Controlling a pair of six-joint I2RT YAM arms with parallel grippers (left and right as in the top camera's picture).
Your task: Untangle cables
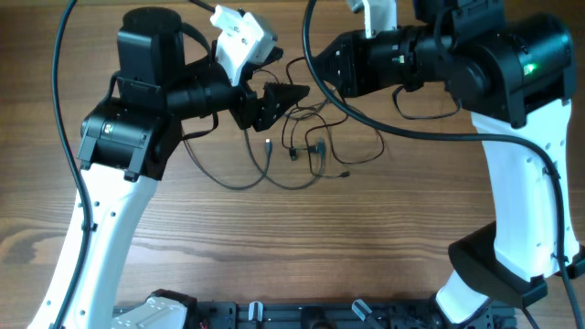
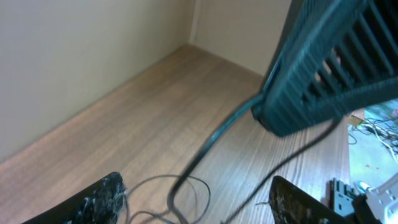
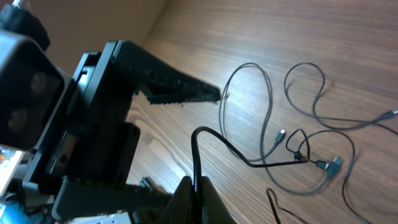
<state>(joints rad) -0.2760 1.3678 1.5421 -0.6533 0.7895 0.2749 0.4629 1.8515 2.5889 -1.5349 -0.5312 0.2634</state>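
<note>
fingertips of right gripper (image 3: 195, 200) show pressed together at bottom edge of right wrist view, clamped on one black strand of cables (image 3: 301, 154). strand lifts off the tips, bends over, then runs down to a small knot just beyond. past the knot, thin loops and small plugs lie flat and spread out on wooden table (image 3: 323, 37).

left wrist view: left gripper (image 2: 196, 190) has both fingers wide apart, not closed on anything. a loop of cables lies on table between and just ahead of the two fingers; can't tell if it touches either one. farther on, ribbed dark housing of right arm (image 2: 329, 62) hangs over table, with a thicker black lead (image 2: 217, 134) dropping from it toward the loop. beige wall (image 2: 74, 68) stands behind.

overhead: tangle sits mid-table between the two arms, just off left gripper's tips. one long loop trails back alongside left gripper's body. right gripper's tips are hidden by its own arm here. top loop of tangle reaches up toward it.
</note>
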